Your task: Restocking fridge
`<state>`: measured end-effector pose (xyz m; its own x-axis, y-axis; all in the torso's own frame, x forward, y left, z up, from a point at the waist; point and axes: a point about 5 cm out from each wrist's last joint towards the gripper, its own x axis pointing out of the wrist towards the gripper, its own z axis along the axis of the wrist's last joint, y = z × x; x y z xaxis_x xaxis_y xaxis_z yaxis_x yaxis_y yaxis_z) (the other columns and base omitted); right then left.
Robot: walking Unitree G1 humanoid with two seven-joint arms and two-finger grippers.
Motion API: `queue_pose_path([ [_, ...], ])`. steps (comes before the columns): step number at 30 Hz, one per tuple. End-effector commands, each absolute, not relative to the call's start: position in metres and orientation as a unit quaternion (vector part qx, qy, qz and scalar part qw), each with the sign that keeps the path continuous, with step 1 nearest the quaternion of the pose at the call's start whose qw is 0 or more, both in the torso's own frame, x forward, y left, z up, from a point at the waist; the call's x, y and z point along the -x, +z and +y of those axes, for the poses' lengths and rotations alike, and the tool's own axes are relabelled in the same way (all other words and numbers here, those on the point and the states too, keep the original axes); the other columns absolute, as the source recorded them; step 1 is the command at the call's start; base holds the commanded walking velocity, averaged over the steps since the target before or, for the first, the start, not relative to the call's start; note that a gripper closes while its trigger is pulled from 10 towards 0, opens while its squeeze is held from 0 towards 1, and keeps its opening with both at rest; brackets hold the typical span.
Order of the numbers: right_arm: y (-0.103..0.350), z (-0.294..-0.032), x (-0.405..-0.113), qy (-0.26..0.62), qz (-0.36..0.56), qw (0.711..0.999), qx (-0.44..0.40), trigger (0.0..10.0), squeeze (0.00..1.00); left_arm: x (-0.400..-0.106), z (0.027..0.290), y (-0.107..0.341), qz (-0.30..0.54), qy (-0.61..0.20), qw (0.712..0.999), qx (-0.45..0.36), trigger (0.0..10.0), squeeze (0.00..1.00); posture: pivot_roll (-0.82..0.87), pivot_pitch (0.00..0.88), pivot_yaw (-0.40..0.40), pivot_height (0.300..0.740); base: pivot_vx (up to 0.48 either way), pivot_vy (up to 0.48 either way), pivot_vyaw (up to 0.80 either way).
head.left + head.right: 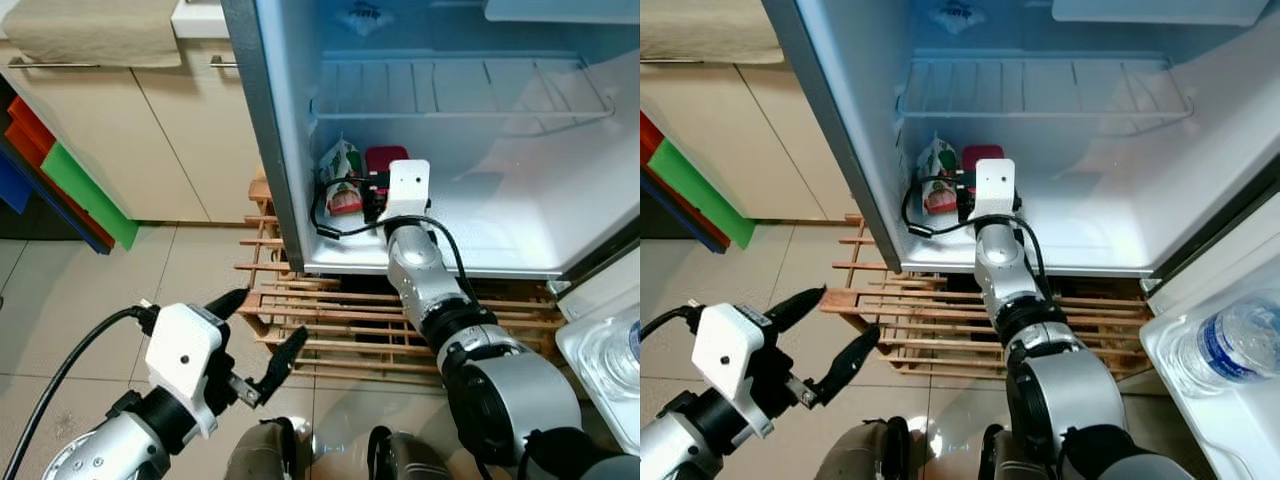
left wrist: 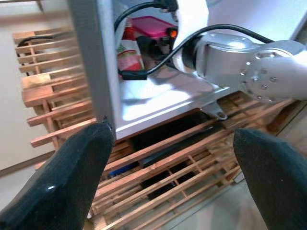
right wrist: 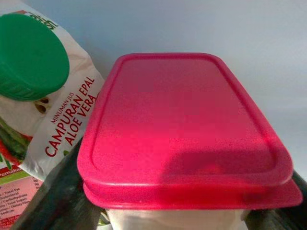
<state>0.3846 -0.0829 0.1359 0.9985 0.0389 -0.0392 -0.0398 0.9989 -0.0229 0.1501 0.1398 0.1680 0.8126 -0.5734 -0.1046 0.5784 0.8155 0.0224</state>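
Right gripper (image 1: 375, 195) is deep in the open white fridge (image 1: 500, 255), low at the back-left of the bottom floor. In the right wrist view its two black fingers (image 3: 53, 201) flank the clear plastic container with the pink-red lid (image 3: 184, 127), one on each side, so I read it as clenched on the box. Whether the box already sits on the fridge floor can't be told.

The box is just beside the white aloe vera juice carton with the green screw cap (image 3: 31, 57); touching or apart, can't tell.

Risks:
- sideways drift on release or pull-back nudges the carton, which stands upright and looks easy to tip
- if the box isn't seated flat, letting go drops it and may pop the lid
- the black cable (image 1: 330, 228) looped off the wrist hangs by the fridge's front lip, could snag on retreat

Left gripper (image 1: 262, 335) hangs outside over the wooden slat pallet (image 1: 330, 320), fingers spread, holding nothing
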Motion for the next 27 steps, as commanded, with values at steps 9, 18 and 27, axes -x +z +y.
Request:
queue_pose_path([
  [9,0.139,-0.077,-0.386,0.039,0.014,0.999,0.014,10.0,1.00,-0.147,0.142,0.169,0.048,-0.315,0.947,-0.029,10.0,0.00,0.31,0.248,0.046,0.740,0.000,0.000,0.00],
  [18,0.137,-0.079,-0.385,0.039,0.017,0.999,0.011,10.0,1.00,-0.153,0.142,0.167,0.046,-0.320,0.946,-0.029,10.0,0.00,0.30,0.229,0.042,0.740,0.000,0.000,0.00],
  [27,0.125,-0.084,-0.379,0.037,0.020,0.999,-0.002,10.0,1.00,-0.170,0.137,0.165,0.026,-0.325,0.945,-0.033,10.0,0.00,0.26,0.134,0.008,0.740,0.000,0.000,0.00],
])
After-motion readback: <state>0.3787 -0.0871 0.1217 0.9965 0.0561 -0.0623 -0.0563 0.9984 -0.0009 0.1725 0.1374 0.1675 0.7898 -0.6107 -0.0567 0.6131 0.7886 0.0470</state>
